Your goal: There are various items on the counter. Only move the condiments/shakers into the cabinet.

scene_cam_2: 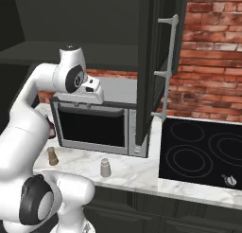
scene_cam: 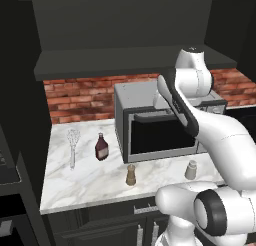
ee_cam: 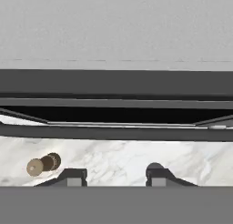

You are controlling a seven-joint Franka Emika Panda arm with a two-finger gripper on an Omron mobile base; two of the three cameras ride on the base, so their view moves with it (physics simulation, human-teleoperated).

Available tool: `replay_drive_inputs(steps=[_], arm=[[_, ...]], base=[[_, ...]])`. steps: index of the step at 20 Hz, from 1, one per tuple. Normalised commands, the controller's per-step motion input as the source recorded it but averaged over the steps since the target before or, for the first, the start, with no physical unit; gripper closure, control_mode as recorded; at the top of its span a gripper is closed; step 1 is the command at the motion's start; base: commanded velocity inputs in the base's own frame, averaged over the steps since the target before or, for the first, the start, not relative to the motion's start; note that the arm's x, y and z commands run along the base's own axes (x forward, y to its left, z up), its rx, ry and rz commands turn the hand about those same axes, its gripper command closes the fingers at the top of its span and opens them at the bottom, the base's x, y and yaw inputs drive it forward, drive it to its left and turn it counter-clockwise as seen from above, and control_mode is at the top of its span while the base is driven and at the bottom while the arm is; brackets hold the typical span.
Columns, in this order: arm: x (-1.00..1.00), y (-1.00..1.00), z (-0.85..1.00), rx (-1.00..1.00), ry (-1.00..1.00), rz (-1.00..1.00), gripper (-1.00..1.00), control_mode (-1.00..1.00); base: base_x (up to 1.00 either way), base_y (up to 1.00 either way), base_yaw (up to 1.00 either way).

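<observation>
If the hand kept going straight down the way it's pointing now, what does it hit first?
Probably the microwave: the hand looks down past its top front edge and door handle toward the counter. It may just clear the front and reach bare marble beside the pepper mill; depth is unclear.

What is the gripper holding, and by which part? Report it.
Nothing. The gripper hangs above the counter with an empty gap between its fingertips; the pepper mill lies off to one side.

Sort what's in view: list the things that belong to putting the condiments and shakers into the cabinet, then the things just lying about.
Belongs to the job:
sauce bottle
pepper mill
grey shaker
wall cabinet
marble counter

Just lying about:
wire whisk
microwave
black stovetop
</observation>
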Motion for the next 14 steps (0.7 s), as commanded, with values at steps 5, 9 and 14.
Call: replay_drive_inputs(steps=[5, 9, 14], arm=[[-0.29, 0.07, -0.09, -0.03, 0.00, 0.00, -1.00, -1.00], [-0.57, 0.31, -0.09, -0.07, 0.00, 0.00, -1.00, -1.00], [-0.40, 0.54, -0.09, -0.09, 0.00, -0.05, -1.00, -1.00]], base=[[0.00, 0.00, 0.00], [0.00, 0.00, 0.00], [0.00, 0.00, 0.00]])
